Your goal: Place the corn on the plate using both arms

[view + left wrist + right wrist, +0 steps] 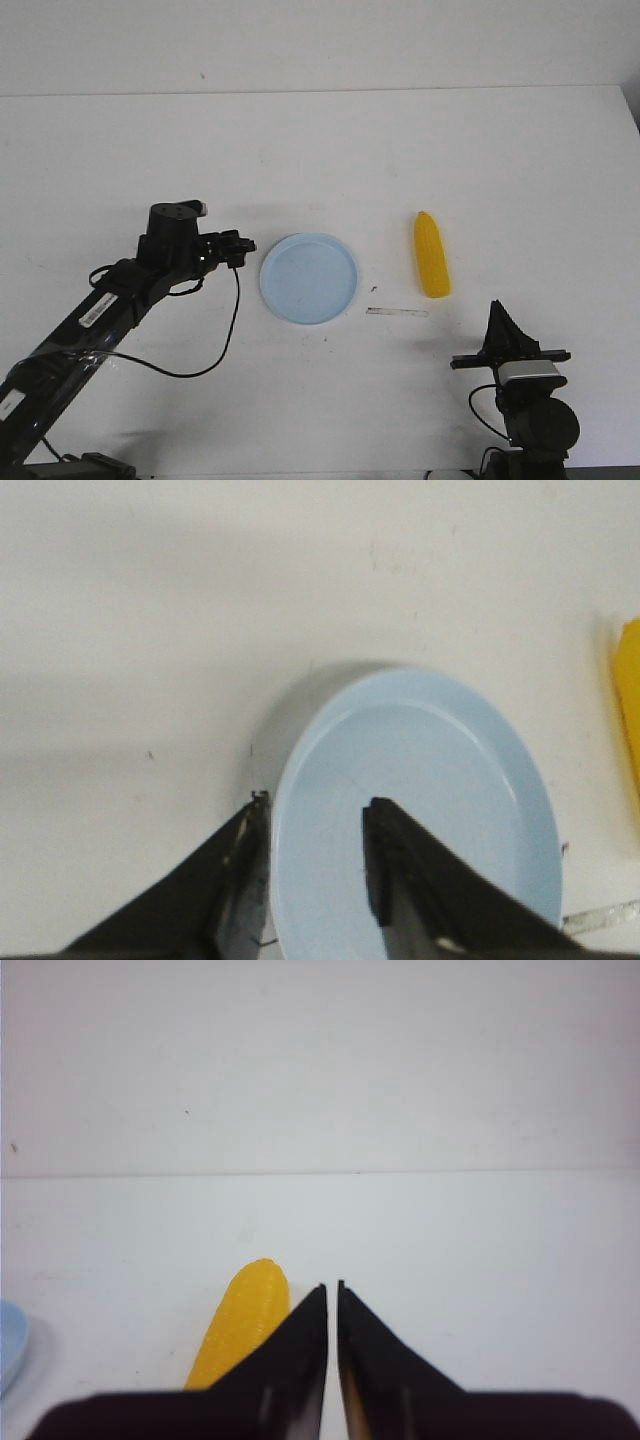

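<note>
The yellow corn [431, 255] lies on the white table, right of the pale blue plate [308, 277], which is empty. My left gripper [240, 246] is open at the plate's left rim; in the left wrist view its fingers [385, 865] straddle the rim of the plate [440, 770], one over the plate and one outside. The corn's edge shows there [630, 710]. My right gripper [499, 318] is shut and empty, near the table's front, a little right of the corn's blunt end. In the right wrist view the corn [240, 1325] lies beside the shut gripper [332, 1286].
A thin clear strip [397, 312] lies on the table between plate and corn. The left arm's black cable [215, 345] loops over the table left of the plate. The table's back edge meets a plain wall.
</note>
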`<act>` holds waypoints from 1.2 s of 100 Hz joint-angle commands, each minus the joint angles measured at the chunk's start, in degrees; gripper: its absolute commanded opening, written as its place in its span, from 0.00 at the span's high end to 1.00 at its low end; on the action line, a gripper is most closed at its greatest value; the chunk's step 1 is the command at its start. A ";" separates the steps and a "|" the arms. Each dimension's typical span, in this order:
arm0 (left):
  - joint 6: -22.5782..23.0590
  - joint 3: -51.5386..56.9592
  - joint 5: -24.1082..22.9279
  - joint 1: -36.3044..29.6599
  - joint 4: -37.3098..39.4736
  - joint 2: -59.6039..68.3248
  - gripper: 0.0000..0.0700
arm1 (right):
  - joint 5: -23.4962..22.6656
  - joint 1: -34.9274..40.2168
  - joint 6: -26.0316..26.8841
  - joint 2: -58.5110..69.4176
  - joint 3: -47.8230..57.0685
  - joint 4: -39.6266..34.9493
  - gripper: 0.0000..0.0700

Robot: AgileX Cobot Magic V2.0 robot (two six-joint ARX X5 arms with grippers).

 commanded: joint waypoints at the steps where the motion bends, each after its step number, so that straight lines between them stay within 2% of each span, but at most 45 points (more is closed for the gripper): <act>1: 4.68 -1.16 -1.53 0.70 2.05 -1.55 1.00 | 0.13 0.09 -0.04 0.00 -0.09 0.72 0.98; 18: 12.96 -8.72 -4.42 3.96 12.31 -8.20 1.00 | 0.13 0.09 -0.04 0.00 -0.09 0.72 0.98; 24: 16.28 -12.33 -6.78 5.01 15.15 -10.99 1.00 | 0.13 0.09 -0.04 0.00 -0.09 0.72 0.98; 40: 21.14 -20.46 -13.46 7.30 19.50 -18.67 1.00 | 0.13 0.09 -0.04 0.00 -0.09 0.72 0.98; 56: 25.31 -26.86 -13.84 9.38 21.35 -27.43 1.00 | 0.13 0.09 -0.04 0.00 -0.09 0.72 0.98; 92: 26.36 -37.59 -13.81 14.95 20.44 -51.10 1.00 | 0.13 0.09 -0.04 0.00 -0.09 0.72 0.98; 120: 26.36 -39.98 -13.81 18.12 17.46 -58.97 1.00 | 0.13 0.09 -0.04 0.00 -0.09 0.72 0.98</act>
